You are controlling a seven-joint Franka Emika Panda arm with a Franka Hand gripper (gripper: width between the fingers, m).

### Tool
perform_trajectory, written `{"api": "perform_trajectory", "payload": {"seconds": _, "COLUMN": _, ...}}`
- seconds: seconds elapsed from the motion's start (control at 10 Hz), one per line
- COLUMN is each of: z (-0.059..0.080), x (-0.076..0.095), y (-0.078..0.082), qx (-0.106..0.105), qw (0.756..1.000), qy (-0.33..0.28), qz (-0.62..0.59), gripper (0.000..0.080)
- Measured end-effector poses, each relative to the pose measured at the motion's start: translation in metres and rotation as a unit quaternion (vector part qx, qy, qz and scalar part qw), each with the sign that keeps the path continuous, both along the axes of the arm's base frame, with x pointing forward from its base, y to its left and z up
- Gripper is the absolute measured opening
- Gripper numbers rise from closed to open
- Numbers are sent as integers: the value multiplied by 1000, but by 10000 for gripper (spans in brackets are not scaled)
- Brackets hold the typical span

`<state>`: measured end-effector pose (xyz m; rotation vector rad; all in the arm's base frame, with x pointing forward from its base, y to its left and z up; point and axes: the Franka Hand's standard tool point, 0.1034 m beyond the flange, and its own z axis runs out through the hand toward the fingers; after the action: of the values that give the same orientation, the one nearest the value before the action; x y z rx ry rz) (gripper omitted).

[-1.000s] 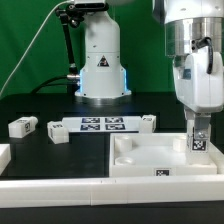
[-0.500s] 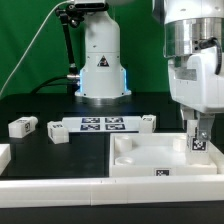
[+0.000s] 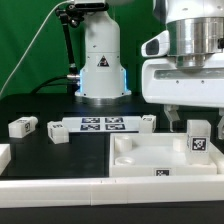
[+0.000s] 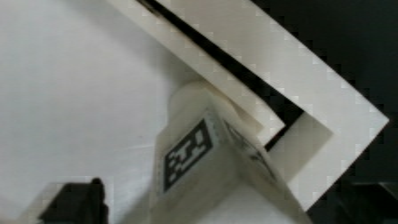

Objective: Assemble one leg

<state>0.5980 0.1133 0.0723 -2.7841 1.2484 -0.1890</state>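
The leg [image 3: 198, 139], a small white upright block with a black-and-white tag, stands in the near corner of the large white panel [image 3: 140, 152] at the exterior view's right. My gripper [image 3: 196, 120] hovers just above it, broad face to the camera, jaws spread wide and empty. In the wrist view the leg [image 4: 199, 150] stands against the panel's raised corner rim [image 4: 302, 90]. The gripper [image 4: 228, 206] has its dark fingertips [image 4: 75, 203] far apart on either side, not touching the leg.
Three more small white legs lie on the black table: two at the left [image 3: 22, 126] [image 3: 57, 134], one [image 3: 148, 122] beside the marker board [image 3: 100, 124]. The arm's base [image 3: 100, 60] stands behind. A white rim [image 3: 90, 190] runs along the front.
The gripper has let go of the leg, opened wide and turned about an eighth of a turn. The leg stays standing in the panel's corner.
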Motion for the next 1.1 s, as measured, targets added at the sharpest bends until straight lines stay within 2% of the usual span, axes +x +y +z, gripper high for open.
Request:
{"api": "perform_trajectory", "payload": {"seconds": 0.3, "z": 0, "x": 0, "y": 0, "qx": -28, "qw": 989, "qy": -2, "qz": 147, "gripper": 649}}
{"api": "perform_trajectory", "payload": {"seconds": 0.4, "z": 0, "x": 0, "y": 0, "qx": -45, "qw": 976, "qy": -3, "qz": 213, "gripper": 649}}
{"api": "perform_trajectory", "payload": {"seconds": 0.6, "z": -1, "x": 0, "y": -2, "qx": -56, "qw": 966, "qy": -4, "qz": 254, "gripper": 649}}
{"api": "perform_trajectory", "payload": {"seconds": 0.7, "z": -1, "x": 0, "y": -3, "qx": -56, "qw": 966, "qy": -4, "qz": 254, "gripper": 555}}
{"api": "perform_trajectory", "payload": {"seconds": 0.8, "z": -1, "x": 0, "y": -3, "qx": -56, "qw": 966, "qy": -4, "qz": 253, "gripper": 371}}
{"api": "perform_trajectory", "payload": {"seconds": 0.9, "z": -1, "x": 0, "y": -3, "qx": -55, "qw": 967, "qy": -4, "qz": 250, "gripper": 371}}
{"api": "perform_trajectory", "payload": {"seconds": 1.0, "z": -1, "x": 0, "y": -3, "qx": -54, "qw": 969, "qy": -4, "qz": 240, "gripper": 290}}
{"api": "perform_trajectory", "payload": {"seconds": 1.1, "z": -1, "x": 0, "y": -3, "qx": -54, "qw": 969, "qy": -4, "qz": 240, "gripper": 291}}
